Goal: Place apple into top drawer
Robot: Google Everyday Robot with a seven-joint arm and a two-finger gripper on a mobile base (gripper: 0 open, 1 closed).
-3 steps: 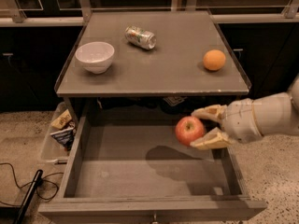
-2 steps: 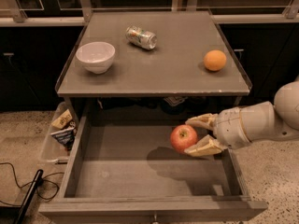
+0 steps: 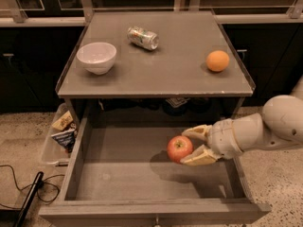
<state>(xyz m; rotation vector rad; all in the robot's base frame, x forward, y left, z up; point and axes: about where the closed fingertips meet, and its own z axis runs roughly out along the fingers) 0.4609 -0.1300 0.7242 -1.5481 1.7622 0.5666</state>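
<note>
Apple (image 3: 179, 148) pinched in the gripper (image 3: 187, 147), hanging over the open top drawer (image 3: 123, 176).

Reaches in from the drawer's right side, with two tan fingers (image 3: 198, 157) clamped on the apple from above and below, and holds the fruit at the tips, toward the drawer's middle. Sits over the right half of the drawer floor, inside the side walls and forward of the cabinet top (image 3: 161, 74). Throws a shadow onto the wood beneath, so probably hangs off the floor rather than resting on it, height impossible to tell. Directly under the fruit, only bare drawer bottom, so the coming move is judged as straight down. Seems close to done, with only lowering and release left. Round, likely to roll on release, so best set low first. Well apart on the cabinet top: white bowl (image 3: 96, 57), can (image 3: 143, 37), orange (image 3: 218, 60).
</note>
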